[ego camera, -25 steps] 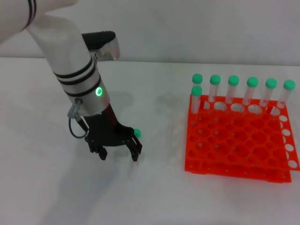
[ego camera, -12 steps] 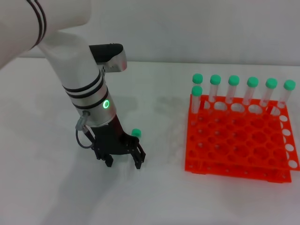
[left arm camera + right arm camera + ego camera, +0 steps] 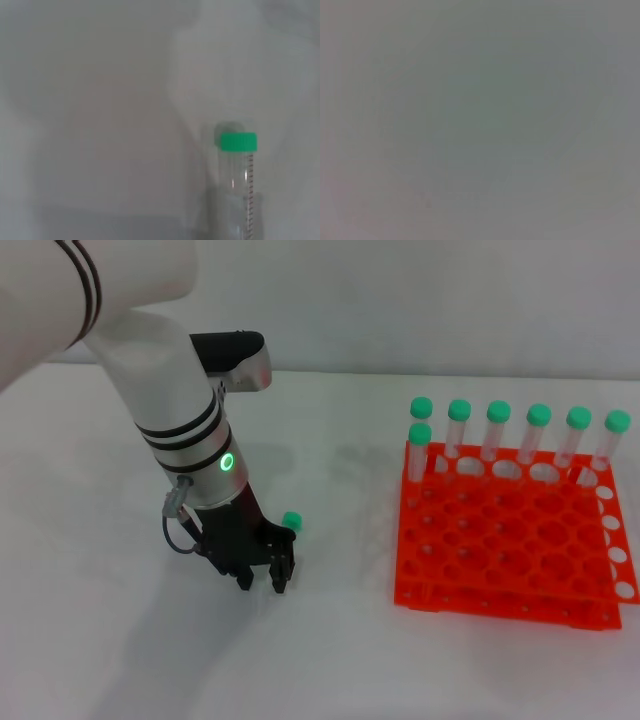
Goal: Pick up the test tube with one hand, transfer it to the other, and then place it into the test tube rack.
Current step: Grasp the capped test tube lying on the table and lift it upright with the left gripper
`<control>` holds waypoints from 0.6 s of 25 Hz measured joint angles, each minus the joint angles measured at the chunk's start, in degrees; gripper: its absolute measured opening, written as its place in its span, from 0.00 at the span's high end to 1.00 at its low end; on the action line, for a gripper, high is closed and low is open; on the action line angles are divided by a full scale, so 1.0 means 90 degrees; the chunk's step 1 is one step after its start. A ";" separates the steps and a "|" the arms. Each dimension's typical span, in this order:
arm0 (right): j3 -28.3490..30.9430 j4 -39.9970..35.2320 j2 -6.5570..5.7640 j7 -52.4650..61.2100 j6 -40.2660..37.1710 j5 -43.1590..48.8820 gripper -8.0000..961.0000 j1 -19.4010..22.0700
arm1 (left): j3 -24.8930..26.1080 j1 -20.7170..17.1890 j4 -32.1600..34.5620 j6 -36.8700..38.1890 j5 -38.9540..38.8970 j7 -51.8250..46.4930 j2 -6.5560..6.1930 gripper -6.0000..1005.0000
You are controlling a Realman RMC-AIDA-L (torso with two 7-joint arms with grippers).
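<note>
The test tube (image 3: pixel 291 522) lies on the white table; in the head view only its green cap shows, just behind my left gripper (image 3: pixel 263 582). The black fingers (image 3: pixel 282 575) have drawn close together around the tube's body, down at the table. In the left wrist view the clear tube with its green cap (image 3: pixel 239 142) shows close up. The orange-red test tube rack (image 3: pixel 500 602) stands to the right, well apart from the gripper. My right gripper is out of view; its wrist view shows only plain grey.
Several green-capped tubes (image 3: pixel 498 430) stand upright in the rack's back row. The white table (image 3: pixel 340 660) stretches between the gripper and the rack. A wall runs behind the table.
The left arm has moved down slightly. Its fingers, spread wide before, have closed in around the tube.
</note>
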State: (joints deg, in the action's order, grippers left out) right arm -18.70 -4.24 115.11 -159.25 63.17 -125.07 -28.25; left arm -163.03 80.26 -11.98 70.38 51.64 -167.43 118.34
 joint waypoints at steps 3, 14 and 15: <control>0.0003 -0.0004 -0.0010 0.0000 -0.0003 0.0000 0.11 -0.0026 | 0.0000 -0.0002 0.0046 -0.0091 0.0002 0.0000 0.0002 0.51; 0.0009 -0.0028 -0.0025 -0.0001 -0.0014 -0.0002 0.11 -0.0075 | 0.0002 -0.0080 0.0201 -0.0181 0.0048 0.0002 0.0030 0.60; 0.0008 -0.0030 -0.0026 0.0000 -0.0015 -0.0005 0.11 -0.0075 | 0.0002 -0.0086 0.0201 -0.0183 0.0056 0.0000 0.0030 0.60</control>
State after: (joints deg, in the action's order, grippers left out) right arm -18.63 -4.51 114.88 -159.26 63.03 -125.11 -28.92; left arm -163.01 79.49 -10.17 68.73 52.14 -167.43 118.62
